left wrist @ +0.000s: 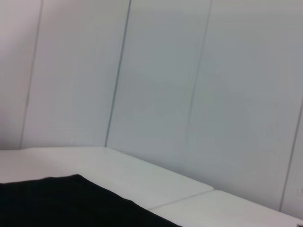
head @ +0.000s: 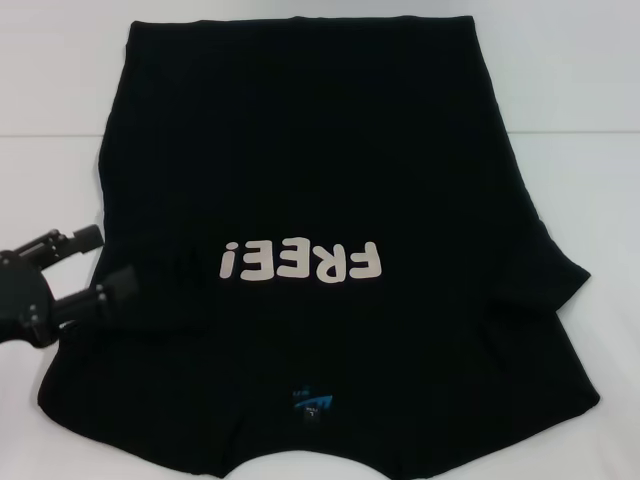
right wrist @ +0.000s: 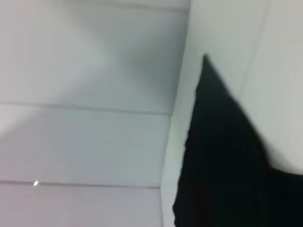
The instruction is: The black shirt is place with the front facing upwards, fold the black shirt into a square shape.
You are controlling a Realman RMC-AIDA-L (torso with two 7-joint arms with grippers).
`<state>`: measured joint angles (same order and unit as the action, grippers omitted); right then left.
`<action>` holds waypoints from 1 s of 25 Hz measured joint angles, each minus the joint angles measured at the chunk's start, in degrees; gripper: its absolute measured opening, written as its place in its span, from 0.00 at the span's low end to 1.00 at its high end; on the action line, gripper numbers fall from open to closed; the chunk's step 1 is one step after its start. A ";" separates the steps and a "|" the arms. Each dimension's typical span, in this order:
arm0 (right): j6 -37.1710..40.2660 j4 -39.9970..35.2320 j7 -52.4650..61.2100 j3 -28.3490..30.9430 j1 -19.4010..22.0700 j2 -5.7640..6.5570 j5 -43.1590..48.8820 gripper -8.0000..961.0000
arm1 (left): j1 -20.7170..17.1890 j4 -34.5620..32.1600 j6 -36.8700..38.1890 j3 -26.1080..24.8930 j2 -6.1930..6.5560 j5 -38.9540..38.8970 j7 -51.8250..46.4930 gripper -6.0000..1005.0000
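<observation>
Below, white table [head: 600, 180] under black shirt [head: 330, 180]

Lab-like test booth: bare white table [head: 600, 200], plain white panelled walls [left wrist: 189, 94] with seams.

Black shirt [head: 330, 160]: you see soft matt cloth, smooth in the weave, with shallow folds near the sleeve toward the table's right edge.
Lettering [head: 300, 262]: you see flat cream print lying on the cloth, matt and smooth.
Neck label [head: 310, 403]: you see a small blue tag, cloth by the look of it, at the table's near edge.
Table [head: 590, 180]: you see a white, smooth surface with a faint sheen; its material you cannot tell.
Left gripper [head: 92, 265]: you see black, hard parts, matt, at the table's left edge; whether plastic or metal you cannot tell.
Wall panels [left wrist: 189, 85]: you see pale, smooth, matt sheets divided by thin seams.
</observation>
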<state>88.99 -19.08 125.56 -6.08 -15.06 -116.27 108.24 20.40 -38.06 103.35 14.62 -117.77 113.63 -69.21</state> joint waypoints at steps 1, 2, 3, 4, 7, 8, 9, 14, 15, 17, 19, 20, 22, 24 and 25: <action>-0.40 0.37 0.08 0.21 0.51 -0.09 0.06 0.97 | 0.22 0.27 -0.12 -0.59 0.10 0.00 0.03 0.80; -0.82 0.93 0.25 0.38 0.96 -0.15 0.17 0.97 | 0.29 0.35 -0.15 -0.68 0.12 0.00 0.04 0.80; -1.30 1.84 0.42 0.51 1.33 -0.18 0.16 0.97 | 0.39 0.52 -0.22 -0.84 0.18 0.00 0.06 0.80; -1.83 2.64 0.56 0.63 1.57 -0.21 0.14 0.97 | 0.47 0.69 -0.31 -0.88 0.20 0.00 0.09 0.80; -4.00 4.60 0.72 0.65 1.77 -0.49 0.16 0.97 | 0.60 0.92 -0.92 -0.90 0.26 0.00 0.10 0.80; -4.45 4.92 0.70 0.50 1.58 -0.61 0.19 0.97 | 0.62 0.94 -1.02 -0.90 0.27 0.00 0.10 0.80; -4.54 5.00 0.62 0.43 1.31 -0.71 0.22 0.97 | 0.61 0.95 -1.04 -0.88 0.29 0.01 0.10 0.80; -5.42 5.03 0.73 0.20 -0.65 -0.81 0.33 0.97 | 0.33 1.03 -0.84 -0.32 0.43 0.51 0.13 0.80; -5.80 5.04 0.75 0.15 -0.98 -0.82 0.34 0.97 | 0.33 1.03 -0.84 -0.32 0.43 0.51 0.13 0.80; -6.88 5.05 0.75 -0.02 -1.55 -0.90 0.35 0.97 | 0.21 1.06 -0.75 -0.23 0.42 0.55 0.14 0.80; -8.59 5.07 0.75 -0.26 -2.04 -0.99 0.35 0.97 | 0.08 1.07 -0.37 0.10 0.37 0.61 0.15 0.80; -9.22 5.08 0.67 -0.33 -2.23 -1.01 0.35 0.97 | 0.05 1.07 -0.30 0.54 0.36 0.63 0.20 0.80; -10.35 5.10 0.43 -0.49 -2.69 -1.09 0.40 0.97 | -0.09 1.07 -0.19 2.56 0.36 0.71 0.29 0.80; -11.25 5.10 0.26 -0.61 -3.29 -1.25 0.69 0.97 | -0.21 0.97 -0.18 4.74 0.38 0.98 0.33 0.80; -11.82 5.11 0.25 -0.66 -3.64 -1.36 1.01 0.97 | -0.25 0.88 -0.17 5.85 0.42 1.33 0.33 0.80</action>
<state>77.16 -13.97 125.81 -6.75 -18.69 -117.62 109.25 20.15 -37.18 103.18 20.47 -117.35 114.96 -68.88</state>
